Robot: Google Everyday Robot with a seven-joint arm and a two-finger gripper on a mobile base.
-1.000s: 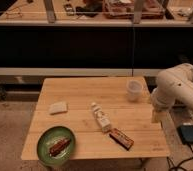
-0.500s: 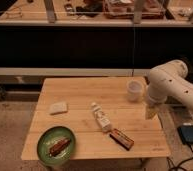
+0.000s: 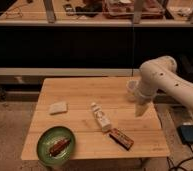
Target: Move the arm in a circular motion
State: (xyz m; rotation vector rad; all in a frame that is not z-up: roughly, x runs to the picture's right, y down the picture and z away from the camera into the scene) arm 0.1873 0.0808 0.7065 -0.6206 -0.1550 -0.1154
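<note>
The cream-white arm (image 3: 162, 82) reaches in from the right edge over the right side of the wooden table (image 3: 85, 92). Its thick segments bend at a rounded joint near the top, then point down. The gripper (image 3: 140, 110) is the tapering beige tip, hanging well above the table's right part, in front of a white cup (image 3: 132, 88). It holds nothing that I can see.
On the table lie a white sponge (image 3: 58, 108), a white bottle on its side (image 3: 100, 117), a brown snack bar (image 3: 121, 138) and a green plate (image 3: 45, 145) with food. A blue box (image 3: 190, 134) sits on the floor at right. A dark counter runs behind.
The arm has swung to the left and slightly back; its tip has moved from beyond the table's right edge to over the table near the cup.
</note>
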